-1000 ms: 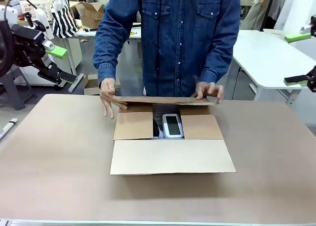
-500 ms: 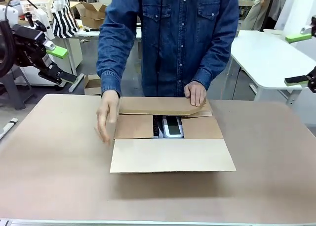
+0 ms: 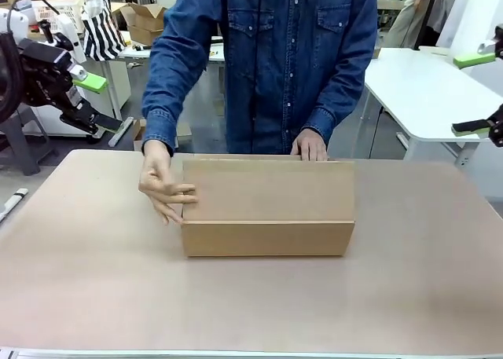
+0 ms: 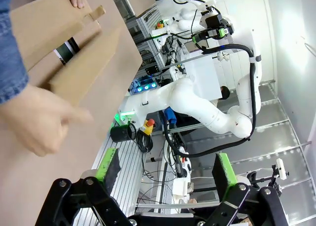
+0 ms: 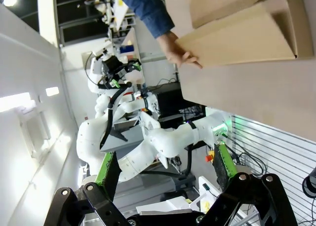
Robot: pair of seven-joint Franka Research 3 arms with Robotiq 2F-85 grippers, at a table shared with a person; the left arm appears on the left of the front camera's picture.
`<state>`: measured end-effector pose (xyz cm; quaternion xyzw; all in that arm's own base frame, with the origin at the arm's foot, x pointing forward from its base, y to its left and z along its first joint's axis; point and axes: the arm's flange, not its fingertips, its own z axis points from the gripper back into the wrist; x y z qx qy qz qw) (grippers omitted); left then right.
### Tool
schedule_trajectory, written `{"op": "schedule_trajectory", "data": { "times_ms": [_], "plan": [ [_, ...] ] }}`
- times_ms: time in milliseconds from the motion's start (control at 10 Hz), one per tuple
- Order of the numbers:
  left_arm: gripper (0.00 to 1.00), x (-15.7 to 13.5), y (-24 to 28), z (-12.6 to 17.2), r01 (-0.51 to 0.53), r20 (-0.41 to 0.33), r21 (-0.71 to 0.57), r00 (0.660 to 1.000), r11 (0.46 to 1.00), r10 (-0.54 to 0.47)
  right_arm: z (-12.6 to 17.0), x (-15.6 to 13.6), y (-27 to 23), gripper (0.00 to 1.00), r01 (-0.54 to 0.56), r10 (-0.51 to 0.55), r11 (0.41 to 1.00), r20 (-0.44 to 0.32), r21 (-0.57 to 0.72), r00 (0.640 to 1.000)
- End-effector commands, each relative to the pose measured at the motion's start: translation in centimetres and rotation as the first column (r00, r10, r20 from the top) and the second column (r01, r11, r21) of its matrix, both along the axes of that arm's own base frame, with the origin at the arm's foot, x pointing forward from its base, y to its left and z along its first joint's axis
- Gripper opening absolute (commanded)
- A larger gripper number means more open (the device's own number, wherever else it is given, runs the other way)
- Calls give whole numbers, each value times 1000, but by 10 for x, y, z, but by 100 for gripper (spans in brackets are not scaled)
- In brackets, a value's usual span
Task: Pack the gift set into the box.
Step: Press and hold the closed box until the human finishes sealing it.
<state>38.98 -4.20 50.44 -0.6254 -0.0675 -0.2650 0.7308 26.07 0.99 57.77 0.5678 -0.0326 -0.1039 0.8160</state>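
Front view: the box (image 3: 267, 206) sits on the middle of the desk (image 3: 86, 257) with its top flaps still partly open and a long side facing the robot. A person in a denim shirt (image 3: 275, 53) stands at the far side. The person's spread hand (image 3: 163, 188) is at the box's end toward the robot's left, fingertips touching near the upper corner. The person's other hand (image 3: 310, 145) is at the box's far top edge.

The left claw (image 3: 96, 101) hangs off beyond the desk's far left corner, its 2 fingers spread and gripping nothing. The right claw (image 3: 474, 92) is at the picture's right edge, well apart from the box, likewise spread and empty.

In the left wrist view the green pads (image 4: 109, 164) stand wide apart, with the box and the spread hand close by at the upper left. The right wrist view shows that claw's own pads (image 5: 107, 170) parted too, with only air between them.
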Motion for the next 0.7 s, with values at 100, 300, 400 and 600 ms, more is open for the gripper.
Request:
{"op": "schedule_trajectory", "data": {
  "times_ms": [100,300,400,600],
  "plan": [
    [100,-2,0,2,-3,-6,9,1000,1000,3,1,4,3,100,-9,9,1000,31,19,999],
    [100,-2,0,2,-3,-6,9,1000,1000,3,1,4,3,100,-9,9,1000,31,19,999],
    [100,-2,0,2,-3,-6,9,1000,1000,3,1,4,3,100,-9,9,1000,31,19,999],
    [100,-2,0,2,-3,-6,9,1000,1000,3,1,4,3,100,-9,9,1000,31,19,999]
  ]
}}
